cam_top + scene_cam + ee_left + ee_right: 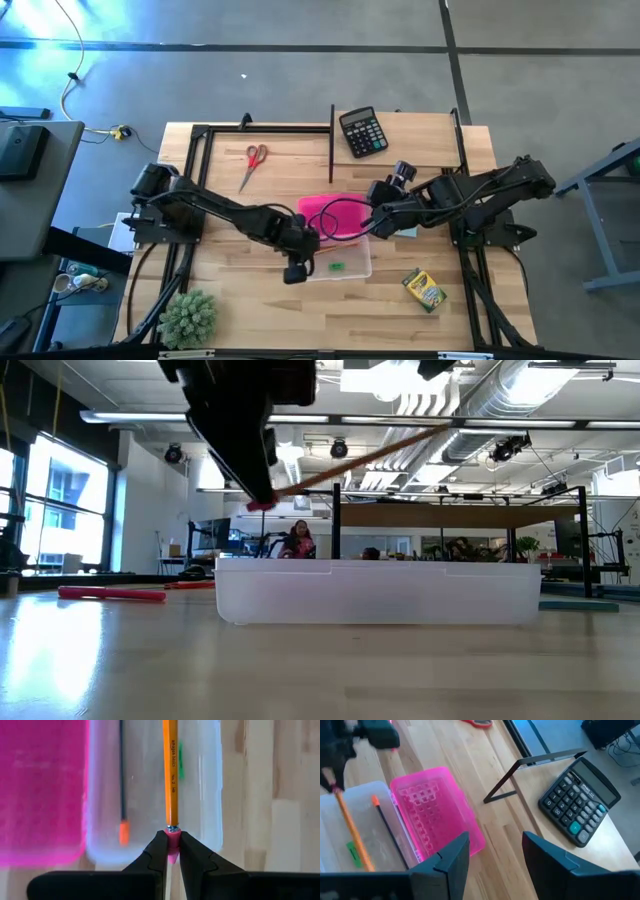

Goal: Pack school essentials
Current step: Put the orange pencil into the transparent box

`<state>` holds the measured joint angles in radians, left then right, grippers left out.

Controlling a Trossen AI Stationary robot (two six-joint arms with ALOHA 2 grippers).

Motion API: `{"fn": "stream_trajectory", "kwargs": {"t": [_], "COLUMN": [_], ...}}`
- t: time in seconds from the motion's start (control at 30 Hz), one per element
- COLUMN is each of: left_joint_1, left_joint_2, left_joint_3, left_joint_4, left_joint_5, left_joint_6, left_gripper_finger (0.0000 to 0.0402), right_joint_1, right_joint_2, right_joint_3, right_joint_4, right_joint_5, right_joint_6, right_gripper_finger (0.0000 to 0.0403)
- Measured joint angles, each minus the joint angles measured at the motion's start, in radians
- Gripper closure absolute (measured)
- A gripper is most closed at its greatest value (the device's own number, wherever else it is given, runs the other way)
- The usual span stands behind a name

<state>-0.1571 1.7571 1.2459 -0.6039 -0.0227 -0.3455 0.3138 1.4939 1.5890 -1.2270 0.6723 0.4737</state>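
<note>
A: Where's the pencil (172, 775) relative to the left claw (170, 851)?

B: The left claw is pinched on its pink eraser end, so the yellow shaft runs straight away from the fingers, out over the clear box (352, 262). Its long axis follows the box's length, and by my judgement lowering it is all that's left.

A: What already sits inside?

B: A dark pencil with an orange end (387, 827) lies alongside, and a tiny green piece (336, 267) sits on the box floor. The pink lid (432, 810) lies open just beside the box.

A: And the right claw (492, 857)?

B: Its fingers stand partly apart with nothing between them, hovering near the pink lid, between box and black calculator (362, 132).

A: Anything still out?

B: The red-handled scissors (253, 162) lie at the far side of the worktop (250, 310), the crayon box (424, 289) on the near right. A fuzzy plant ball (188, 315) sits at the near left, well clear.
</note>
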Motion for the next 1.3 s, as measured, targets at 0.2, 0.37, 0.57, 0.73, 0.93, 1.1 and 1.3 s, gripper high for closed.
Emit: {"fn": "stream_trajectory", "kwargs": {"t": [0.2,0.37,0.57,0.73,0.93,1.1,1.3], "left_joint_1": [-0.001,0.000,0.002,0.007,0.017,0.020,0.019], "left_joint_2": [0.034,0.069,0.102,0.105,0.105,0.105,0.105], "left_joint_3": [0.013,0.014,0.017,0.015,0.015,0.015,0.015], "left_joint_4": [-0.010,0.012,0.002,-0.002,-0.001,-0.002,-0.002], "left_joint_5": [0.015,0.019,0.015,0.013,0.012,0.011,0.011], "left_joint_6": [0.066,0.099,0.106,0.105,0.089,0.087,0.087], "left_gripper_finger": [0.0377,0.0377,0.0374,0.0372,0.0369,0.0343,0.0300], "right_joint_1": [0.000,0.000,0.000,0.000,0.000,0.001,0.001], "right_joint_2": [-0.001,0.000,0.001,0.000,0.001,0.001,0.001], "right_joint_3": [0.000,0.000,0.000,0.000,0.000,0.000,0.000], "right_joint_4": [0.001,-0.004,-0.004,-0.004,-0.004,-0.006,-0.011], "right_joint_5": [0.000,-0.002,-0.003,-0.004,-0.018,-0.022,-0.022], "right_joint_6": [0.009,0.024,0.024,0.026,0.027,0.026,0.025], "right_gripper_finger": [0.0229,0.0229,0.0229,0.0229,0.0229,0.0229,0.0229]}}
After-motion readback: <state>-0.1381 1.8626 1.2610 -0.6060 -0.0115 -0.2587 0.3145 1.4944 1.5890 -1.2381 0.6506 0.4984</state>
